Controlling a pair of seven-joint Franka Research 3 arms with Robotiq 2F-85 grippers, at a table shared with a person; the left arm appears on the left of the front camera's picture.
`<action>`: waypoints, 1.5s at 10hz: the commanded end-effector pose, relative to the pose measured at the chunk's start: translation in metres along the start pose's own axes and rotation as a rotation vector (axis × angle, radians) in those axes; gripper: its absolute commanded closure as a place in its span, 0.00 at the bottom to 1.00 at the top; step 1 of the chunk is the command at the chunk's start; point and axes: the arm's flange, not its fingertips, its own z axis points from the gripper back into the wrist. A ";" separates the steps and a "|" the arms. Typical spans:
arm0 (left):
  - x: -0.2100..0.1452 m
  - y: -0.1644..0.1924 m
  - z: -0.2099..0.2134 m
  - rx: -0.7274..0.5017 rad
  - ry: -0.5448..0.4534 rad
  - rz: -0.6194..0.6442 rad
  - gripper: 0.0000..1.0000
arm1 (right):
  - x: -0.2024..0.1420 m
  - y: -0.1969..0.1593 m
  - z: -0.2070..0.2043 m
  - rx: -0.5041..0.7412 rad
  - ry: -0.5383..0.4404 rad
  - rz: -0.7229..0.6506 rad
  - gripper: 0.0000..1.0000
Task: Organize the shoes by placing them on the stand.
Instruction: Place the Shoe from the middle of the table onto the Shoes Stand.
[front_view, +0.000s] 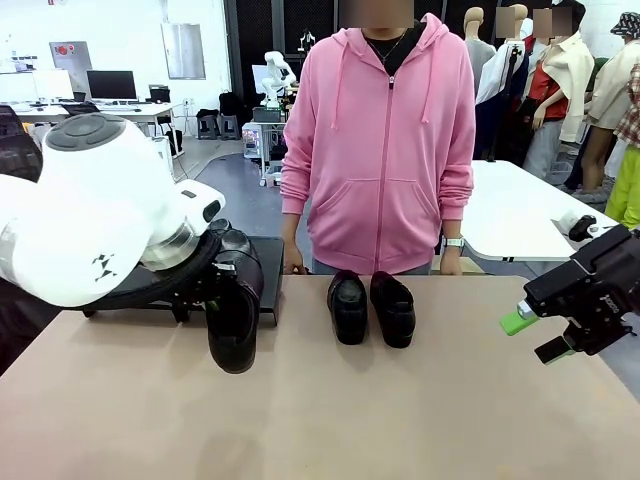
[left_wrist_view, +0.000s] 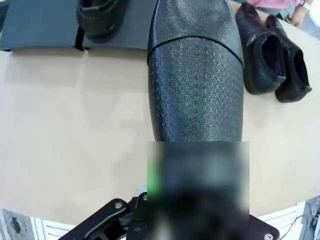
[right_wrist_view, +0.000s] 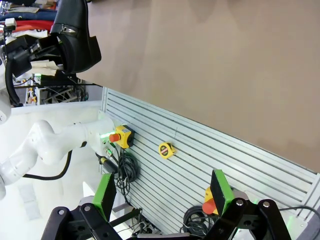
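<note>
Now, the front view first. At nine o'clock, the left gripper (front_view: 212, 278), largely hidden behind its white arm, clenched on the heel end of the held shoe (front_view: 234, 330); heel hanging toward six o'clock over the table (front_view: 400, 420). Just behind, at the gripper's two o'clock, the right end of the stand (front_view: 272, 282). Near the middle, a pair of shoes (front_view: 348, 308) side by side on the table, toes toward twelve o'clock, directly in front of a person (front_view: 385, 150) in a pink hoodie. At three o'clock, the right gripper (front_view: 537, 336), released, green pads apart, nothing between them, well apart from every shoe.

Next, the left wrist view. From the centre up to twelve o'clock, the held shoe, textured upper toward the camera, heel end lost in a blurred patch at six o'clock; no telling here how the pincer sits on it. At eleven o'clock, the stand bearing the shoe on the stand (left_wrist_view: 100, 17); at two o'clock, the pair, touching each other.

Last, the right wrist view. At six o'clock, two green-padded fingers (right_wrist_view: 105, 197) spread wide, empty. At eleven o'clock, far off, the held shoe in the left gripper. Toward five o'clock, a grey slatted panel (right_wrist_view: 225, 150) with a yellow tape measure (right_wrist_view: 166, 149).
</note>
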 end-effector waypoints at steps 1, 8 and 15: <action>0.009 -0.002 0.006 -0.014 -0.002 -0.011 1.00 | 0.002 0.001 0.001 0.036 -0.010 0.019 0.00; 0.200 0.012 -0.051 0.023 -0.088 -0.182 1.00 | 0.002 0.001 0.001 0.036 -0.010 0.019 0.00; 0.243 0.021 -0.125 -0.106 0.006 -0.156 1.00 | 0.002 0.001 0.001 0.036 -0.010 0.019 0.00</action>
